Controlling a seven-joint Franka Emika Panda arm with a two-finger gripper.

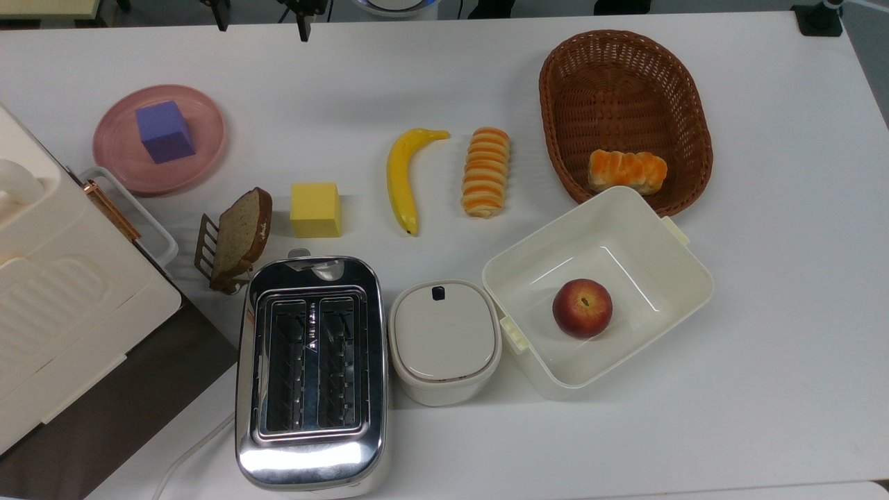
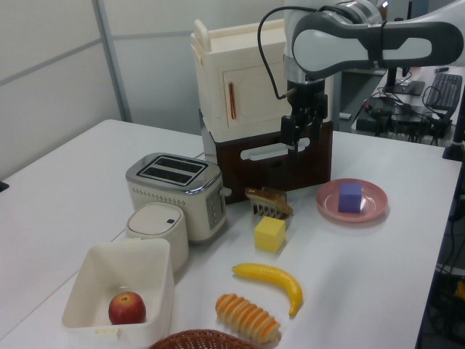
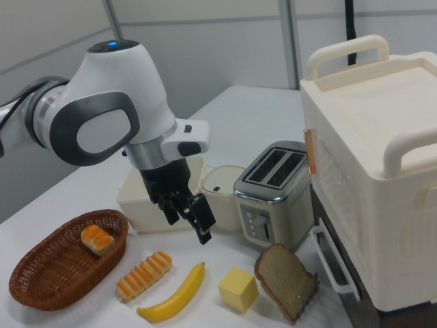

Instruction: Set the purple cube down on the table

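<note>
The purple cube (image 1: 165,131) sits on the round pink plate (image 1: 119,158) at the top view's far left, on the white table (image 1: 764,333) — the gripper (image 3: 191,220) hangs above the table, fingers spread and holding nothing.

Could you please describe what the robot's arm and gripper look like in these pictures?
The arm has glossy white rounded shells with grey joint sections and a small blue light on top. A black cable loops along it. The gripper is black, on a white wrist block.
</note>
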